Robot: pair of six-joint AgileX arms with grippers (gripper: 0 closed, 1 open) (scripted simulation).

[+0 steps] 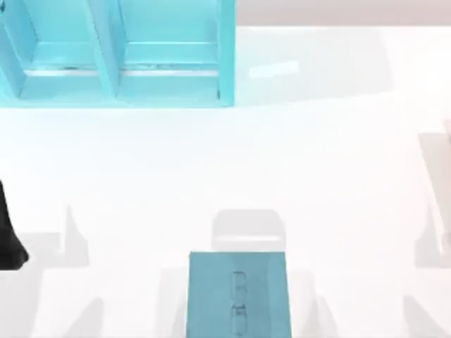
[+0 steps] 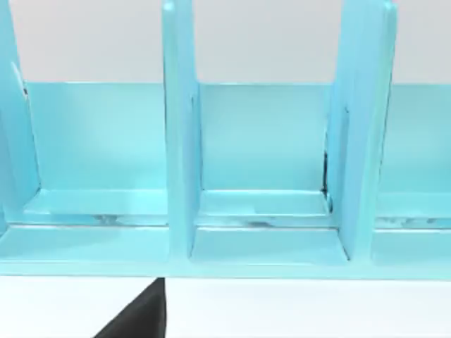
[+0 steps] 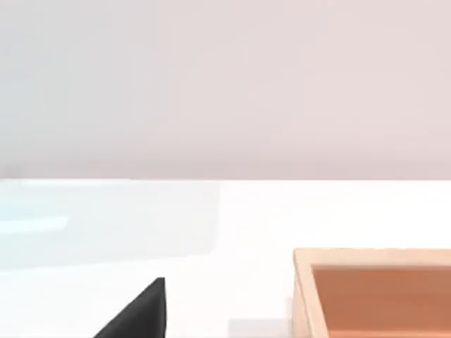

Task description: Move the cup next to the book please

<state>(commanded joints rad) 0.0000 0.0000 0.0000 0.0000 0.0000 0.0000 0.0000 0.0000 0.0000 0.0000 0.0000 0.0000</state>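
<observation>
1. Top view: the book (image 1: pixel 239 296) lies flat on the white table (image 1: pixel 282 162) at the near edge, centre. A light-blue shelf unit (image 1: pixel 120 53) stands far left. The left arm (image 1: pixel 10 236) is a dark shape at the left edge; whether its tool is open, I cannot tell.
2. Left wrist view: the shelf unit's open compartments (image 2: pixel 264 162) face the camera.
3. Right wrist view: a wooden box (image 3: pixel 380 296) sits on the table.

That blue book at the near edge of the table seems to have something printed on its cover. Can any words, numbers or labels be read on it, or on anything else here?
No text can be read anywhere.
Book: faint outlined marks down the middle of the cover, too blurred to read as letters.
Light-blue shelf unit: no label.
Wooden box, seen from the right wrist: no markings.
</observation>
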